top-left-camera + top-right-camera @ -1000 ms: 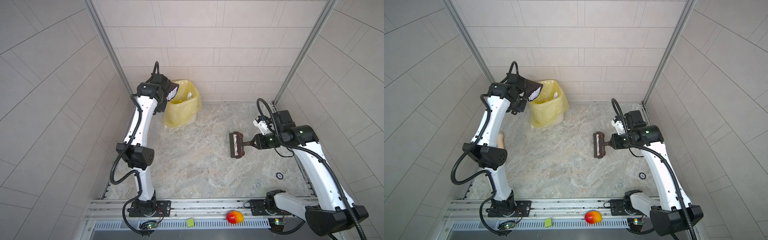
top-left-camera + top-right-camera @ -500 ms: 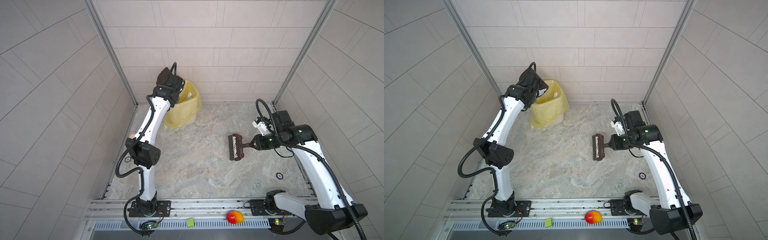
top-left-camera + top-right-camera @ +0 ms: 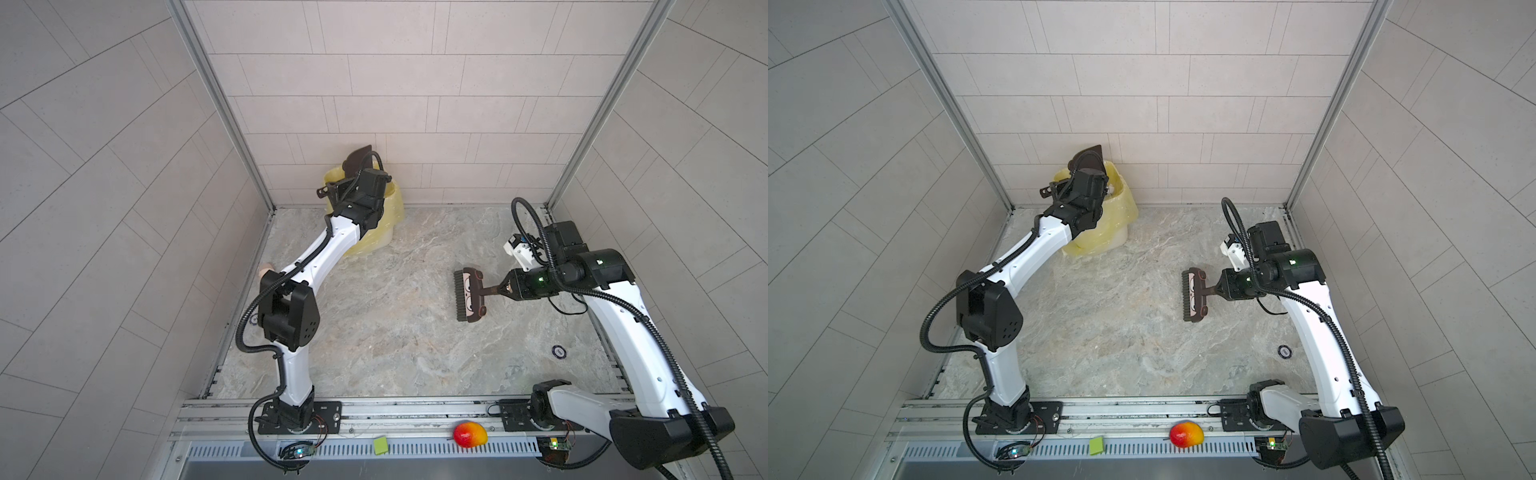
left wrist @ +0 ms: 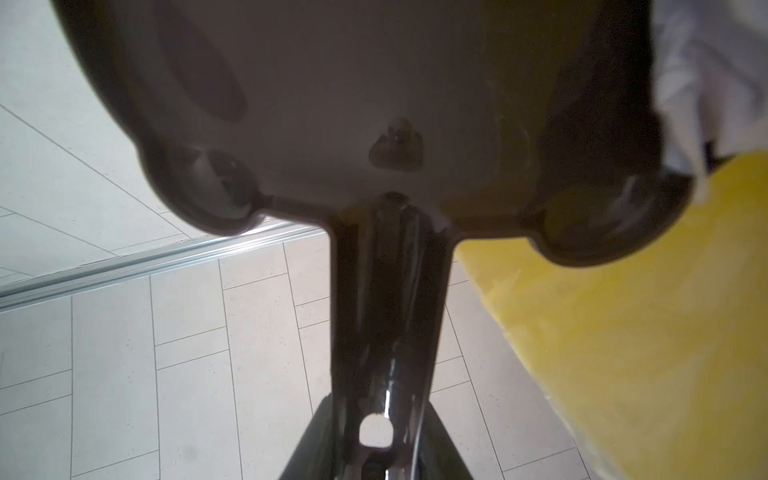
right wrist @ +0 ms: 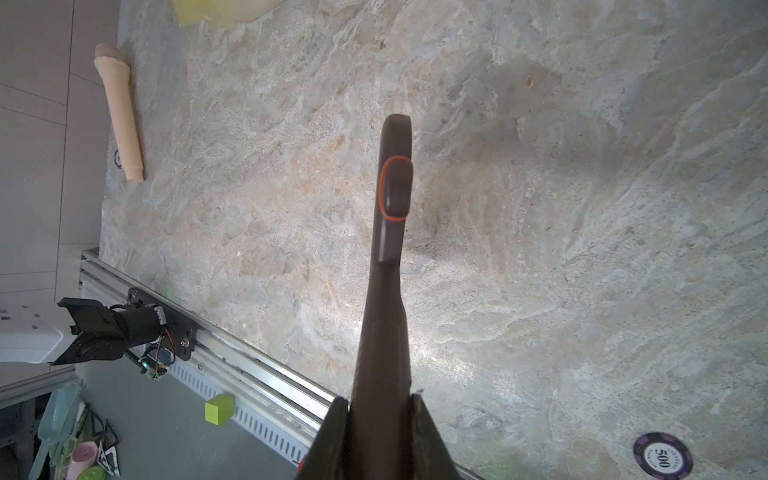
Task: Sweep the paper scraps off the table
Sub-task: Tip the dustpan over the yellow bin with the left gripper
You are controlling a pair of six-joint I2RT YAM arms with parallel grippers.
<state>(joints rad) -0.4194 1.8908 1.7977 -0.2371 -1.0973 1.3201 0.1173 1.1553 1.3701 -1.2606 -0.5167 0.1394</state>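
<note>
The bin (image 3: pixel 392 210) stands in the far left corner of the table (image 3: pixel 374 340), and the dustpan (image 3: pixel 357 160) is above it. The brush (image 3: pixel 468 295) is right of the middle. A chip (image 3: pixel 559 351) lies nearer, by the right edge. On the near rail, the note (image 3: pixel 380 445) lies left of the mango (image 3: pixel 469 434).
</note>
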